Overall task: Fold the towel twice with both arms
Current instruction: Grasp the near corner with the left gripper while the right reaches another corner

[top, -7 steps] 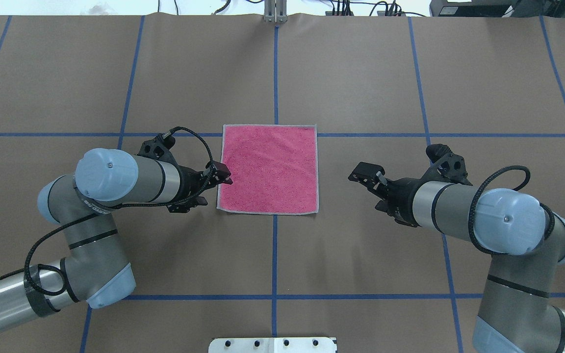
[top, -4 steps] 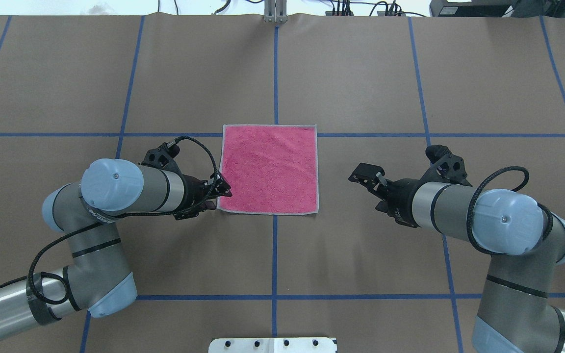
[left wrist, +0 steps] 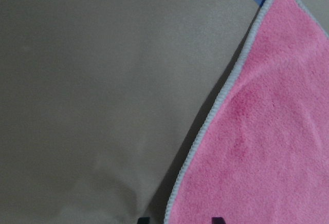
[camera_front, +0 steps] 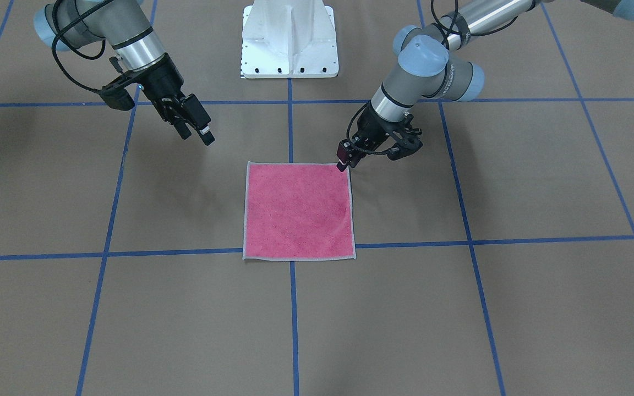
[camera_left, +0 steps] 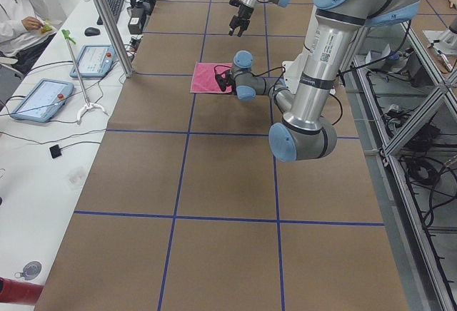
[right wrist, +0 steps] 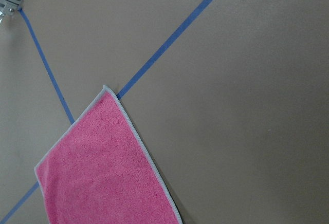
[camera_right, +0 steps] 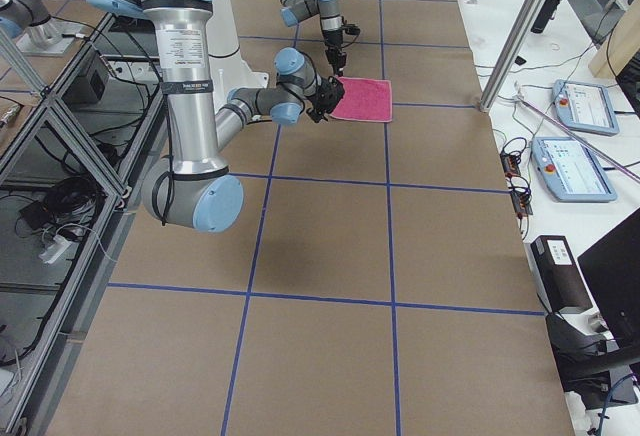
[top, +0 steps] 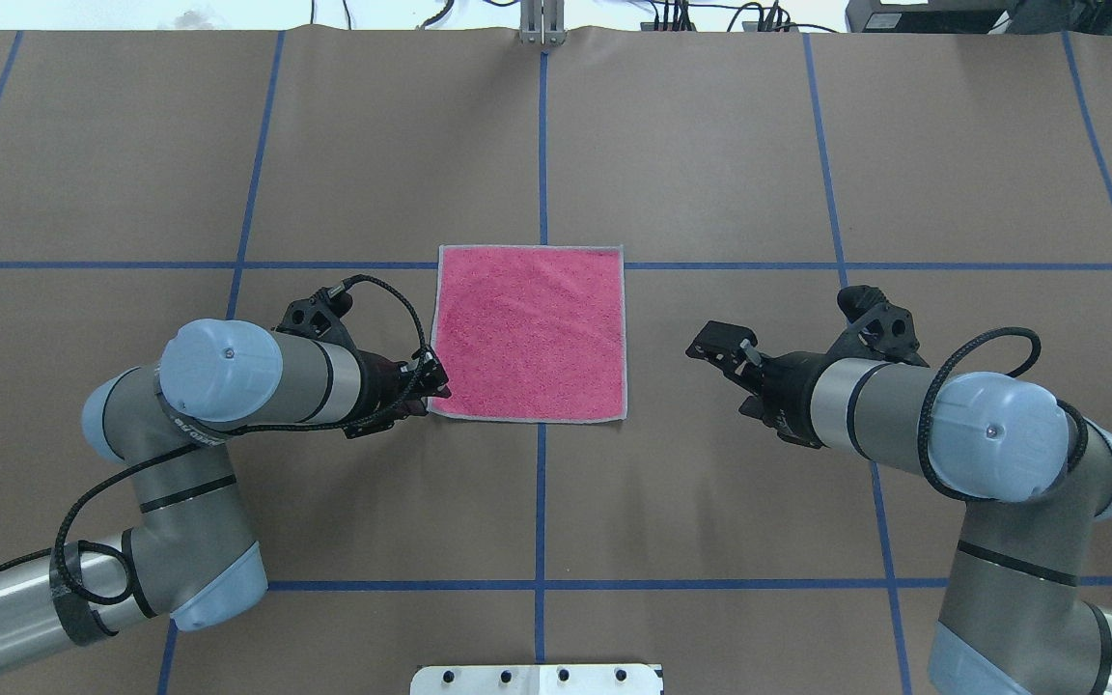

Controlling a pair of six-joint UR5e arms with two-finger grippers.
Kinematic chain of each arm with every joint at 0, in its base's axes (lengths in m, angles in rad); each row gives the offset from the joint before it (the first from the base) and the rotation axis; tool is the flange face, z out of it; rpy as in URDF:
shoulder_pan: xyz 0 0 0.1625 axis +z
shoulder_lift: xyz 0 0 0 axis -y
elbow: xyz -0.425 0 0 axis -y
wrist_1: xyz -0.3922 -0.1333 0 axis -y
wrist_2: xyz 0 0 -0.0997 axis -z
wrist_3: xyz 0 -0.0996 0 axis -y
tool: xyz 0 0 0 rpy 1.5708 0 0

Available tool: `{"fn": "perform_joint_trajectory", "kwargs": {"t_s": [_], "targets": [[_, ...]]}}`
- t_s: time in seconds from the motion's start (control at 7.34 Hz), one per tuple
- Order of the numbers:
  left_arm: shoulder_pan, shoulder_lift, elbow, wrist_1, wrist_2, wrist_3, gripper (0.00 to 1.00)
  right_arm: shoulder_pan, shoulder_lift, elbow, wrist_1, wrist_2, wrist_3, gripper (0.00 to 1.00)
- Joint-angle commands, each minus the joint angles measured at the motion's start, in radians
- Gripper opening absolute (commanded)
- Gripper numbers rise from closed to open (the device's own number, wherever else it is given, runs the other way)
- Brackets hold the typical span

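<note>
The towel (top: 529,333) lies flat and square on the brown table, pink face up, with a light grey border. My left gripper (top: 438,381) is low at the towel's corner nearest the robot on its left side, also seen as left gripper (camera_front: 343,163). In the left wrist view its two fingertips (left wrist: 216,218) stand apart at the bottom edge, straddling the hem of the towel (left wrist: 267,131), so it is open. My right gripper (camera_front: 196,132) hangs open above bare table, well off the towel's other side, and holds nothing. The right wrist view shows a far corner of the towel (right wrist: 103,167).
Blue tape lines (top: 542,502) cross the brown table. The white pedestal base (camera_front: 289,38) stands at the robot's edge. In the left side view a person (camera_left: 18,11) sits at a side table with tablets (camera_left: 41,99) and a metal post (camera_left: 107,18).
My left gripper slid along the towel's left edge toward the robot, down to the near left corner. The right arm and the towel stayed put.
</note>
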Motion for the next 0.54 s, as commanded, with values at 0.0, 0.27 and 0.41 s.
{"fn": "perform_joint_trajectory", "kwargs": {"t_s": [0.0,0.27,0.41], "targets": [[0.007,0.0,0.0,0.0,0.0,0.0,0.38,0.0,0.0,-0.002,0.0,0.0,0.0,0.99],[0.01,0.002,0.0,0.0,0.0,0.002,0.31,0.0,0.0,-0.005,0.0,0.0,0.0,0.99],[0.01,0.002,-0.002,0.0,0.0,0.003,0.2,0.0,0.0,-0.005,0.0,0.0,0.0,1.0]]}}
